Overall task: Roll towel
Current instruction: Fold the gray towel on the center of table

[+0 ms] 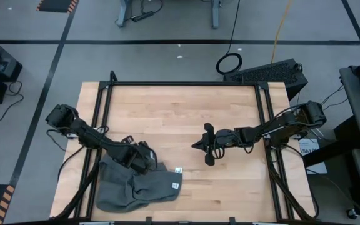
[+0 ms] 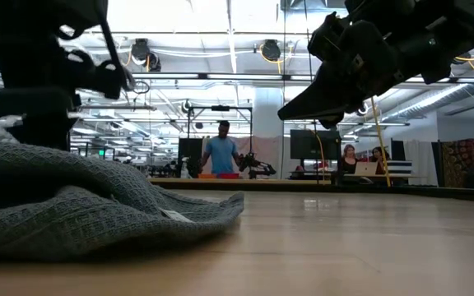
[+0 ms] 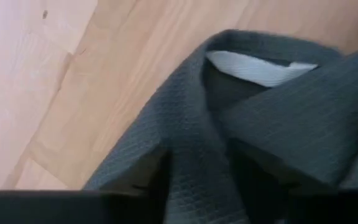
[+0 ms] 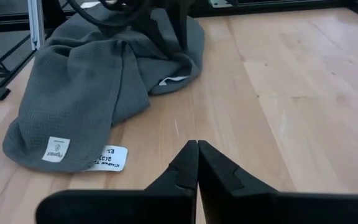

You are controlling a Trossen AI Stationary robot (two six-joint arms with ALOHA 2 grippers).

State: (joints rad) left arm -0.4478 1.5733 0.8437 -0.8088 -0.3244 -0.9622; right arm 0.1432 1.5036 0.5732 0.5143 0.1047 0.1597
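The dark grey, waffle-textured soft cloth towel (image 1: 136, 189) is seen lying crumpled and partly folded over itself on the light wooden table top (image 1: 186, 119), at the table's front left corner as shown from above. A small white tag (image 1: 177, 170) is carried at the towel's edge that faces the middle of the table, and a second white label (image 4: 57, 149) is shown sewn on the cloth close by it in the right wrist view.

The left gripper (image 1: 144, 159) is placed directly on the towel, at its upper edge, with the left arm reaching in from the table's left side. In the left wrist view a raised ridge of the cloth (image 3: 191, 162) is seen running between the dark fingers, and a pale strip (image 3: 260, 67) is exposed in the folds beyond. Whether the cloth is actually pinched cannot be told, as the fingertips are hidden.

The right gripper (image 1: 207, 144) is held above bare wood well apart from the towel, toward the table's centre. Its two dark fingers (image 4: 185, 168) are pressed together along their length, and nothing is held between them.
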